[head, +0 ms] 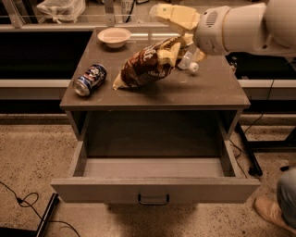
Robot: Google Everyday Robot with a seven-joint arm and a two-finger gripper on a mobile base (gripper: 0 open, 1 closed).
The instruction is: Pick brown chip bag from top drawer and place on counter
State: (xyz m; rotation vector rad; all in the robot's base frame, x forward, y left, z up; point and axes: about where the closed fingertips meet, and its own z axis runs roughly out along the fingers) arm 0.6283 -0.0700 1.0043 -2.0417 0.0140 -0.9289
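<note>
The brown chip bag lies tilted on the counter, its pale left end touching the top and its right end raised at my gripper. The gripper reaches in from the upper right, over the back right of the counter. Its jaws stand open: one cream finger is lifted well above the bag, the other is at the bag's right end. The top drawer is pulled fully out below the counter, and nothing shows inside it. Its small dark handle is at the front centre.
A blue can lies on its side at the counter's left. A white bowl stands at the back left. A small clear bottle lies just right of the bag. A cable runs over the speckled floor; a person's shoe is at the lower right.
</note>
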